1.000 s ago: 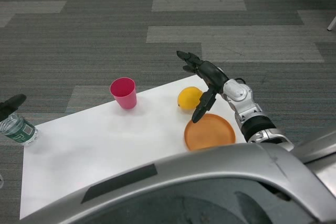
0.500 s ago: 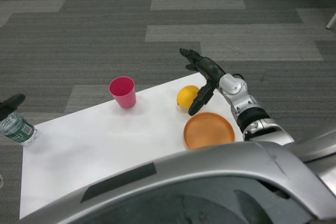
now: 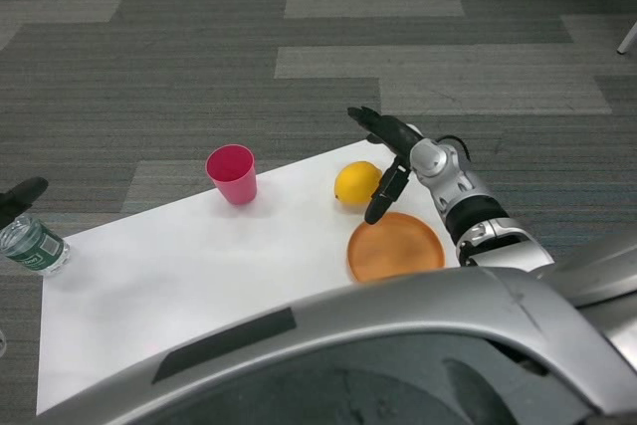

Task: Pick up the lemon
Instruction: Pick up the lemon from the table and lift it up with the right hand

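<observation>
Lemon [image 3: 356,184]: on the table [image 3: 179,276], near its far edge toward the right corner, untouched as far as I can tell. Orange plate [image 3: 395,247] just in front of it at the right edge; pink cup [image 3: 232,173] upright well to the left along the far edge; water bottle [image 3: 32,245] at the left edge.

Head view, the only one. My right hand [image 3: 388,161] is beside the lemon on its right, fingers spread apart, one group reaching over the top and a lower finger hanging down just beside the fruit. It holds nothing. My left hand [image 3: 22,196] shows only as a dark tip above the bottle; I cannot tell whether it is open or closed.

Risk, as I judge it: a round fruit close to the far edge. A push from the right before the fingers close could roll it away or off.

Change from half a second ago: the right hand has drawn slightly back to the right of the lemon.
</observation>
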{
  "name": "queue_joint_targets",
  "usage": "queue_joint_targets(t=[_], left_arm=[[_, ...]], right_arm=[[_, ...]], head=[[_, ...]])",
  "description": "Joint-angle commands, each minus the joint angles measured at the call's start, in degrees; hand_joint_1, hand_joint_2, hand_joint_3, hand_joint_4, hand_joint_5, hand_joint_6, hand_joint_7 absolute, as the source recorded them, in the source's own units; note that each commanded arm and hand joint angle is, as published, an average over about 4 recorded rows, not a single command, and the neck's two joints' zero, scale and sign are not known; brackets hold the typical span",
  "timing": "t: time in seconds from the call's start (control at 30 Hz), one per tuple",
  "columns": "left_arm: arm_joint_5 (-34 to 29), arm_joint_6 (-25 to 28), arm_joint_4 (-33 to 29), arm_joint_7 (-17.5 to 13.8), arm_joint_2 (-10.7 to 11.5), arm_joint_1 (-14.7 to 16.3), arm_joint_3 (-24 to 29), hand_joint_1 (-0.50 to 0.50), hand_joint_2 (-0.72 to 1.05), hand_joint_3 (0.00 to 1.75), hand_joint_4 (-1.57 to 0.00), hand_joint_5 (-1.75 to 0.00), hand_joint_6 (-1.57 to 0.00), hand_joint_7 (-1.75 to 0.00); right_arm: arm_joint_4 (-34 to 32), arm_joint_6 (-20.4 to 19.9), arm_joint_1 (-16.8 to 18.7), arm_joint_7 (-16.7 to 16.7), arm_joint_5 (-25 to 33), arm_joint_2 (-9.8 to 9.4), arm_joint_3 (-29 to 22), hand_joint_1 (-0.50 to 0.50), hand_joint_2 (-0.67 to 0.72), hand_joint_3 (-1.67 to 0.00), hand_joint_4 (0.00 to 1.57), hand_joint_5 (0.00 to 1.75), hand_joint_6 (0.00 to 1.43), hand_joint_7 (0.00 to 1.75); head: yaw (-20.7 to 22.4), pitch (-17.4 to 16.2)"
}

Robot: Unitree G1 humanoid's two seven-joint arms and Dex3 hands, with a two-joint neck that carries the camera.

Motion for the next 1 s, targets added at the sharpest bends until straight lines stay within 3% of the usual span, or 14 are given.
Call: queue_joint_targets(t=[0.03,0.33,0.67,1.0], left_arm=[[0.1,-0.3,0.06,0.14,-0.19,-1.03,0.49,0.5,0.96,0.04,-0.07,0.0,0.0,0.0],[0.1,-0.3,0.03,0.14,-0.28,-1.03,0.49,0.5,0.96,0.09,-0.07,0.0,0.0,0.0],[0.13,-0.3,0.06,0.14,-0.37,-1.03,0.45,0.5,0.96,0.09,-0.07,0.0,0.0,0.0],[0.19,-0.3,0.06,0.14,-0.37,-1.12,0.49,0.5,0.96,0.09,-0.07,0.0,0.0,0.0]], right_arm=[[-0.91,1.5,-1.22,-0.42,-1.66,0.18,-0.18,0.2,0.15,-0.08,0.0,0.87,0.0,0.0],[0.84,1.89,-1.82,-2.75,-4.23,0.29,2.39,0.18,0.09,-0.08,0.0,0.97,0.0,0.0],[9.32,0.27,-4.7,-11.23,-5.37,1.65,3.36,0.17,0.01,-0.08,0.0,1.07,0.0,0.0],[16.8,-1.29,-8.21,-15.98,-5.5,1.5,3.36,0.16,-0.03,-0.08,0.0,1.07,0.0,0.0]], head=[[-0.01,-0.09],[0.2,-0.34],[0.02,-0.47],[0.13,-0.7]])
